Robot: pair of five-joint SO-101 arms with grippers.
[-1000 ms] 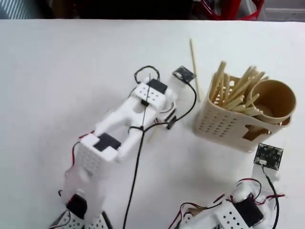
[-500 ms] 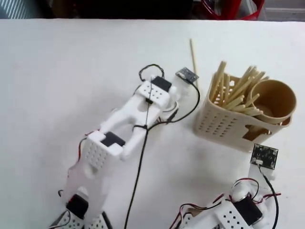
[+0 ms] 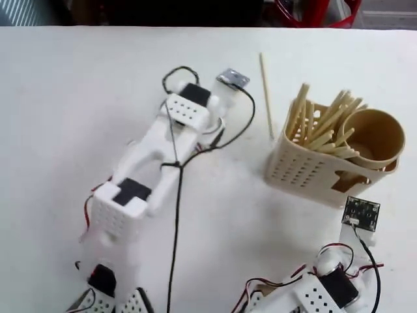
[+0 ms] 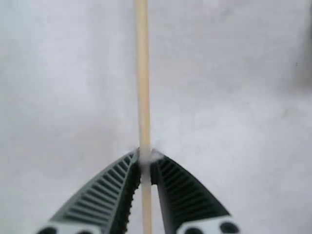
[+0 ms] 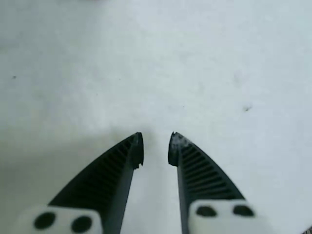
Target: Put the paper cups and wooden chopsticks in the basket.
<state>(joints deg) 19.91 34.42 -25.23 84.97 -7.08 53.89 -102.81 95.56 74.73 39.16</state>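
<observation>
The left pincer (image 4: 145,159) is clamped on a wooden chopstick (image 4: 142,73). It looks light, thin and slippery, so grip near its middle. The right pincer (image 5: 156,146) sits slightly apart, empty.

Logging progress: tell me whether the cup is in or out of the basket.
In. The cup sits inside the basket, beside the chopsticks.
</observation>
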